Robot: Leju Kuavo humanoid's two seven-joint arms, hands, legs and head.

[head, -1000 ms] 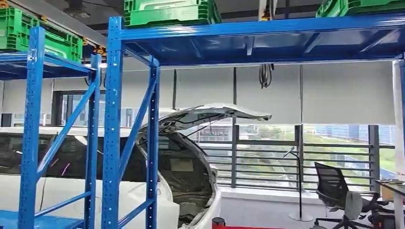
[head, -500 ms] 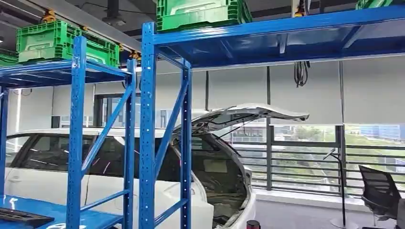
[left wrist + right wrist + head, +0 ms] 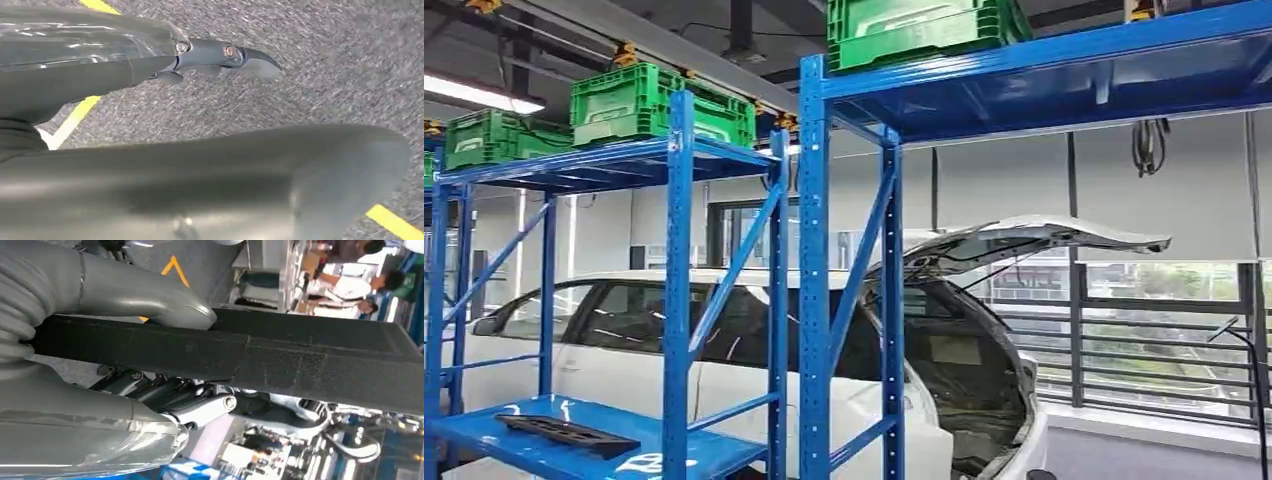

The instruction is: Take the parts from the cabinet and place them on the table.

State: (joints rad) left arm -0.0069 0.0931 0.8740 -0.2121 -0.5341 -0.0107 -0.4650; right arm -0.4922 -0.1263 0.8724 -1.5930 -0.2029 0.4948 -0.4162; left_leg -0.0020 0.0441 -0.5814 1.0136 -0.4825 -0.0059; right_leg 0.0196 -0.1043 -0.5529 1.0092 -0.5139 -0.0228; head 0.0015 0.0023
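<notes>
Head view: the whole scene has slid rightward across the last second, so the camera is being turned left, not the things moved. The blue racks (image 3: 814, 270) and the white car (image 3: 724, 370) behind them are shifted right; a low blue shelf (image 3: 594, 450) has been brought into sight at lower left, with a long dark part (image 3: 569, 433) lying flat on it. Green crates (image 3: 659, 100) sit on the top shelves.

Left wrist view: the left hand (image 3: 225, 52) hangs over grey carpet with yellow floor lines (image 3: 75, 117). Nothing is seen in it; whether the fingers are spread or curled cannot be told.

Right wrist view: a long black part (image 3: 260, 357) is gripped in the right hand (image 3: 150, 340), thumb across one face, fingers under the other. People are seen blurred beyond.

Judged: one part is in hand during a turn; no table is seen yet.
</notes>
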